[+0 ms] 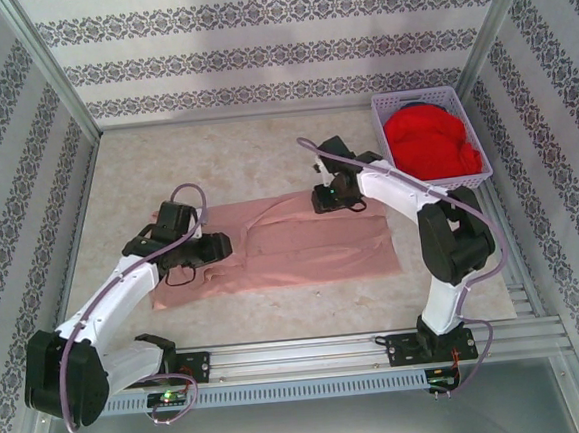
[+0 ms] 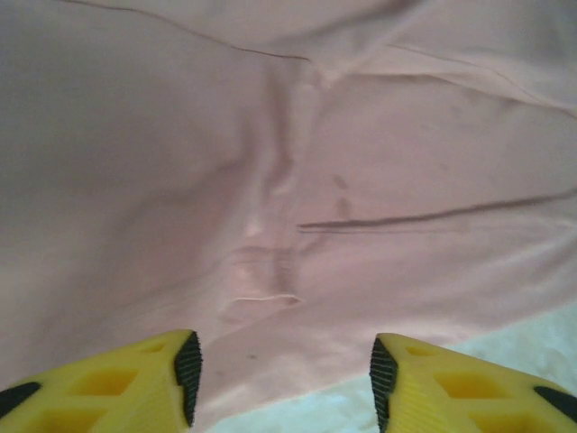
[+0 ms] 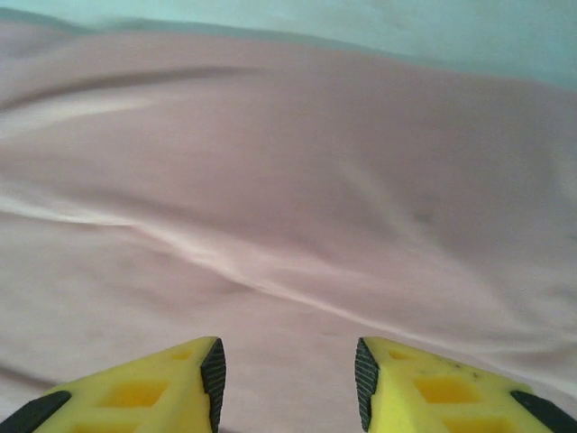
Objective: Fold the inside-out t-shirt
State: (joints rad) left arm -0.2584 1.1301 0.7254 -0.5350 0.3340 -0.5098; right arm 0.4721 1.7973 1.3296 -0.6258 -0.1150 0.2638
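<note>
While from above we see the t-shirt [image 1: 302, 244] lying as a flat, long rectangle in the middle of the table [image 1: 214, 152], with a pale lilac mesh basket [image 1: 387, 118] of red cloth [image 1: 429, 143] at the far right, our wrist views add soft creases and a dark seam line. Both the left gripper [image 2: 284, 365] and the right gripper [image 3: 288, 370] hover over the pink cotton, yellow fingers parted, holding nothing.

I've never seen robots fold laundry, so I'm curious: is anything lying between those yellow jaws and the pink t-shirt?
Nothing visible does. Both pairs of jaws stand open right over the t-shirt, with only bare pink cloth before them. The basket holding the red garment sits off at the far right, clear of the shirt.
</note>
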